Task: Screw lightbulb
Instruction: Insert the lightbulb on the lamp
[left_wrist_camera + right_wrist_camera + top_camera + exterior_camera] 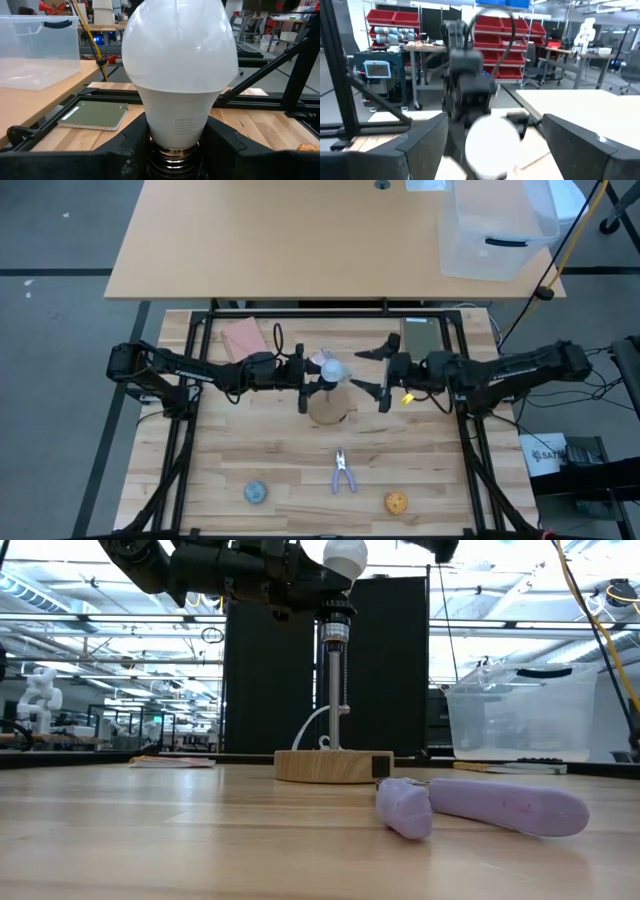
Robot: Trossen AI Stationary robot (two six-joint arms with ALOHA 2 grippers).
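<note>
The white lightbulb (330,367) stands upright on top of the lamp stand, its silvery screw base (175,150) in the black socket (335,610). The stand's post rises from a round wooden base (333,765) on the table. My left gripper (303,377) comes from the table's left and is shut on the black socket below the bulb. My right gripper (374,370) is open just right of the bulb, touching nothing; the bulb shows blurred beyond its fingers in the right wrist view (490,145). My left gripper pinches the stand's black socket, just below the bulb, between its two fingers (125,147). It comes level from the table's left. The bulb stands upright in the socket. The lowest part of the contact lies below the picture's edge.
Lilac-handled pliers (342,471) lie near the stand; they also show in the low view (480,805). A blue-grey ball (256,492) and an orange ball (396,502) lie by the near edge. A pink pad (242,338) and a green notebook (425,335) lie at the far side.
</note>
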